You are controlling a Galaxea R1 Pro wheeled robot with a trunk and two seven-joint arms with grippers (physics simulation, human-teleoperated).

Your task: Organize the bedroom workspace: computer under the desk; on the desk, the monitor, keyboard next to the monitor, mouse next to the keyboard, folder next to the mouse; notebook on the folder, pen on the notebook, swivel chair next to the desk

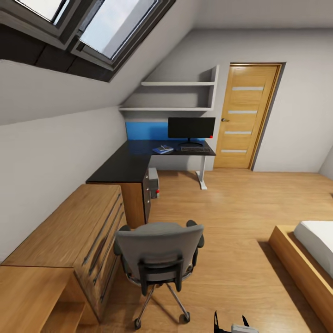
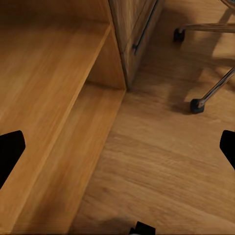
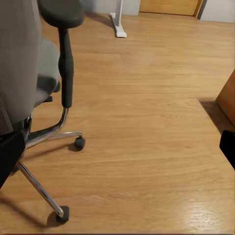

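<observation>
The grey swivel chair (image 1: 159,252) stands on the floor close in front of me, its back toward me and hiding its seat. The folder is out of view. Far behind it is the black-topped desk (image 1: 125,164) with the monitor (image 1: 191,128) and the keyboard (image 1: 195,149) on it. Left of the keyboard lies a small blue book-like thing (image 1: 163,149), maybe the notebook. The computer (image 1: 153,182) stands under the desk. My right gripper (image 1: 230,320) (image 3: 117,152) is open beside the chair (image 3: 29,63). My left gripper (image 2: 117,152) is open over the floor.
A light wooden drawer cabinet (image 1: 69,231) and a low wooden shelf (image 2: 44,73) stand along the left wall. A bed (image 1: 314,240) on a wooden frame is at the right. A wooden door (image 1: 247,115) is behind the desk's white leg (image 1: 202,178). Chair castors (image 2: 197,105) are near my left gripper.
</observation>
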